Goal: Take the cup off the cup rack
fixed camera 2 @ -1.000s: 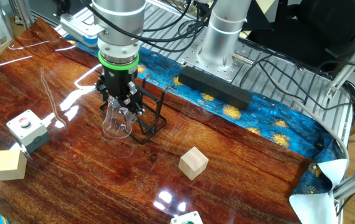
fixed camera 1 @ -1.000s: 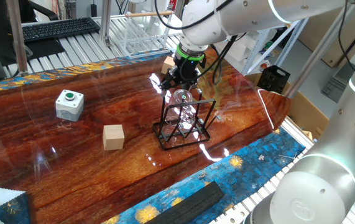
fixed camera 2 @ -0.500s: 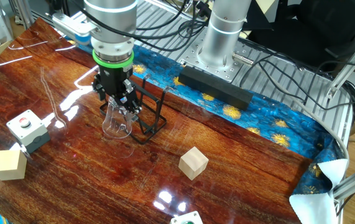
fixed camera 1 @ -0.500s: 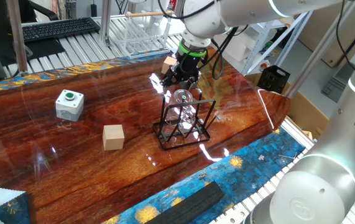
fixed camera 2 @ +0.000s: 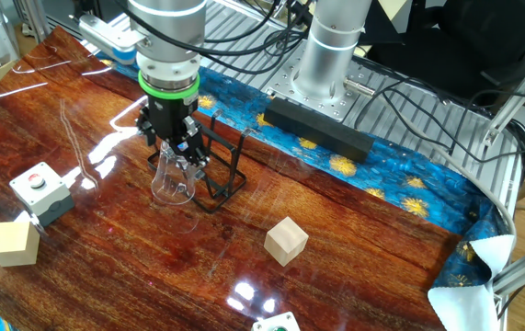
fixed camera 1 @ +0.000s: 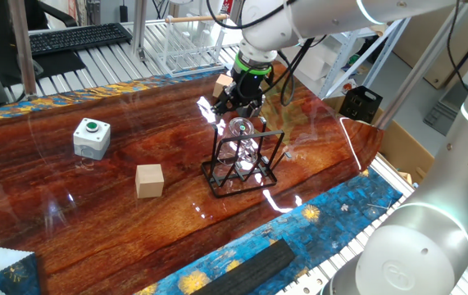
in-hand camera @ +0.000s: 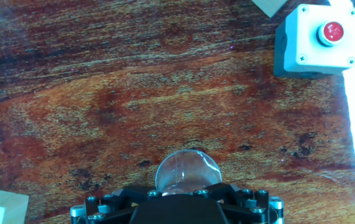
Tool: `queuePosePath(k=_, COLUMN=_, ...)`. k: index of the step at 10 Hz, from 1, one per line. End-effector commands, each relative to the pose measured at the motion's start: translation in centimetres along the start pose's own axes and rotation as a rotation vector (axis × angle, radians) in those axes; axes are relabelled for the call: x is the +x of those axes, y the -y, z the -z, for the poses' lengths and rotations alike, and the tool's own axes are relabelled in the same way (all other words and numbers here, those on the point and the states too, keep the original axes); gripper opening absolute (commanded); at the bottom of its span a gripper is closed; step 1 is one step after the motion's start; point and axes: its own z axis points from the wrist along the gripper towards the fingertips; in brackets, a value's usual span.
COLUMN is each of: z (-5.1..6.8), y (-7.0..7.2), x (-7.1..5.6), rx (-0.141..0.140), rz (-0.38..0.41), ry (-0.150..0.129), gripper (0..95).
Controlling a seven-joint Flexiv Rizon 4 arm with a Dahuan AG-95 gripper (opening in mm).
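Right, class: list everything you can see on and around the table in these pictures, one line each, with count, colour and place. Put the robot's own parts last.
Cup: one, clear glass, on the cup rack, under the gripper.
Cup rack: one, black wire, mid-table.
Wooden cubes: two, tan; one out on open table, one beside the red-button box.
Button boxes: two, grey-white; green button, red button.
White wire rack: one, beyond the table.
Keyboard: one, black, back desk.
Black bar: one, on the blue patterned mat.
Table: one, reddish wood.
Gripper: one, black with a green ring, at the cup's top; fingers' state unclear.
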Motion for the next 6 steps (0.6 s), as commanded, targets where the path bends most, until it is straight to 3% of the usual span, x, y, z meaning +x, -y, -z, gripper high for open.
queuePosePath(k=1, z=-0.01, y=-0.09, x=-0.02, rx=-0.011, rz=-0.001, ry=0.003, gripper=95.0)
queuePosePath(k=6, z=-0.05, y=-0.08, x=-0.02, rx=-0.020, rz=-0.008, ry=0.002, gripper=95.0)
